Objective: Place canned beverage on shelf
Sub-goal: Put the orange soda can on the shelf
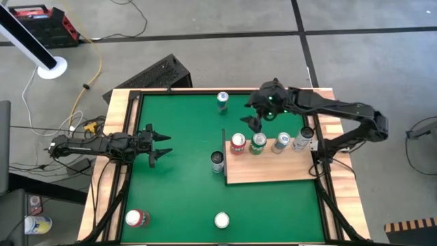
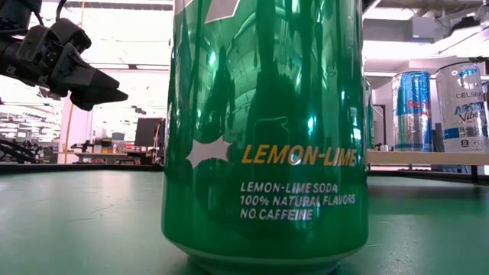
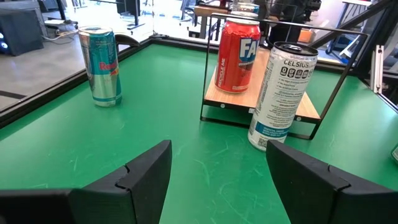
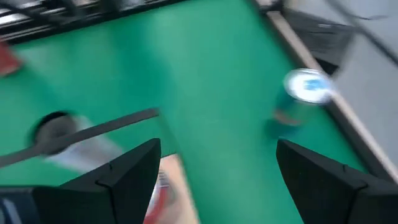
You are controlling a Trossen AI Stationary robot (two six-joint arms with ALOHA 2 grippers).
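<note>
Right gripper (image 1: 254, 117) hangs wide open above the green bench (image 1: 177, 184), near the shelf (image 1: 273, 169); left gripper (image 1: 162, 145) waits, parted; grey floor (image 1: 205, 27) around.

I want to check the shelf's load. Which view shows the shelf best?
The high view: the whole shelf with four cans. Left wrist view shows one end, low view only its edge, right wrist view a blur.

The green lemon-lime can (image 2: 265, 130) is glossy metal that mirrors the room. The counter (image 1: 177, 198) wears a matt green covering, lightly scuffed, inside a pale wood frame. The shelf (image 1: 273, 169) is plain light wood. Both end effectors' fingers (image 3: 134, 180) look matt black plastic.
</note>
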